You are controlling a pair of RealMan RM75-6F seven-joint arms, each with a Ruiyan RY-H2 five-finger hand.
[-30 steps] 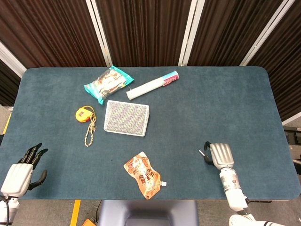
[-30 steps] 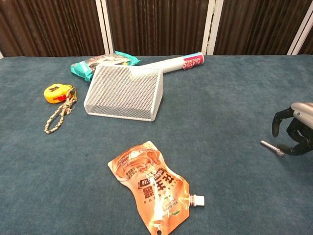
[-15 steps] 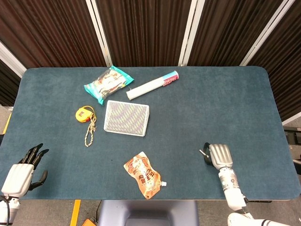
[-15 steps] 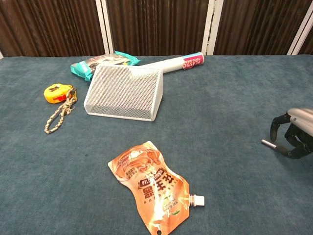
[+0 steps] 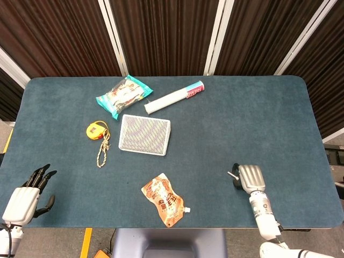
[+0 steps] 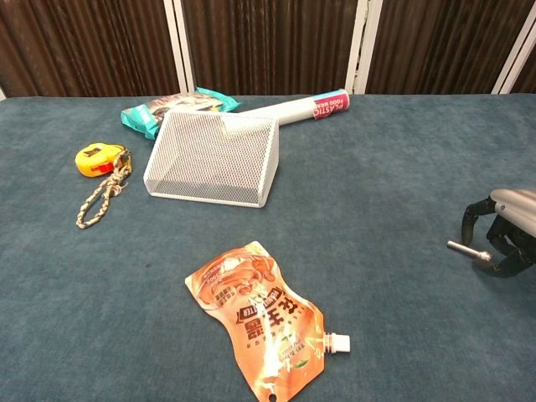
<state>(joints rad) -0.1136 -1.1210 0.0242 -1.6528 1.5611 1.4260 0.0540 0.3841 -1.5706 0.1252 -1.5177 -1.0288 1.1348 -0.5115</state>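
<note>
Chest view: right hand (image 6: 502,239) curled round small metal pin (image 6: 466,251).

left hand (image 5: 24,198) fingers spread, right hand (image 5: 250,178) curled

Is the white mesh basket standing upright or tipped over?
Tipped over. The white mesh basket lies with a mesh side facing up on the table, and no open top shows in either view.
</note>
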